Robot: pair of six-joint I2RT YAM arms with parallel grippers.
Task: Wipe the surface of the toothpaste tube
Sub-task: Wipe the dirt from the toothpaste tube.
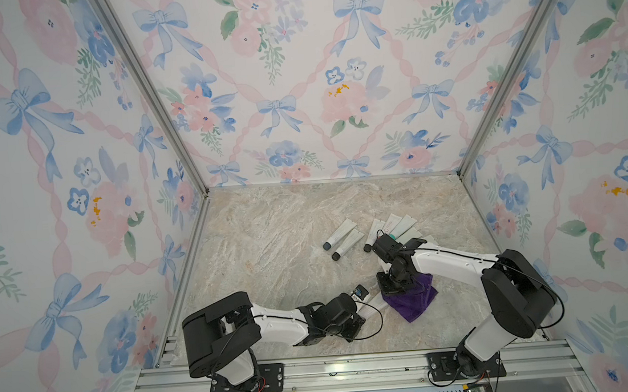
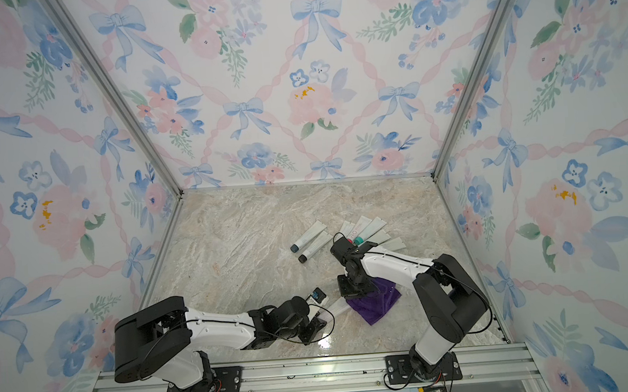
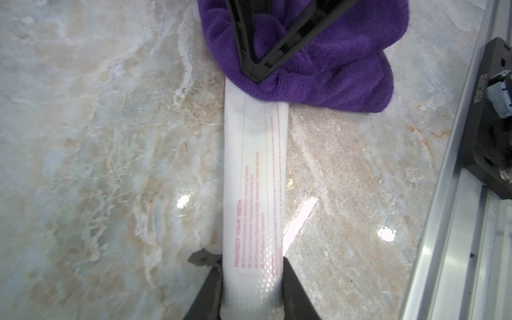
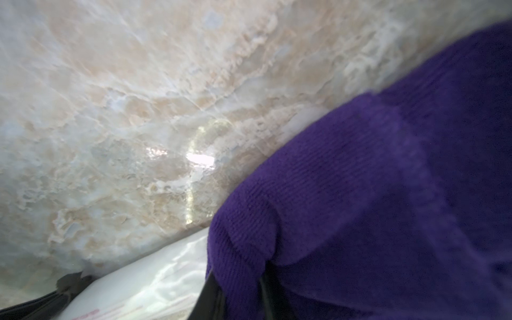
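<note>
The left gripper [image 3: 246, 260] is clamping the near end of the white toothpaste tube [image 3: 255, 171]. At the tube's far end, the right gripper [image 3: 257, 70] is pinching a purple cloth [image 3: 327, 80] onto it; steady lengthwise strokes under light pressure seem wisest.

Purple cloth [image 3: 318, 74], white tube [image 3: 253, 166] (pink print)

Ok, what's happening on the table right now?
The left gripper is shut on one end of a white toothpaste tube. The right gripper, shut on a purple cloth, presses it onto the tube's far end. Several other tubes lie untouched farther back on the marble table.
</note>
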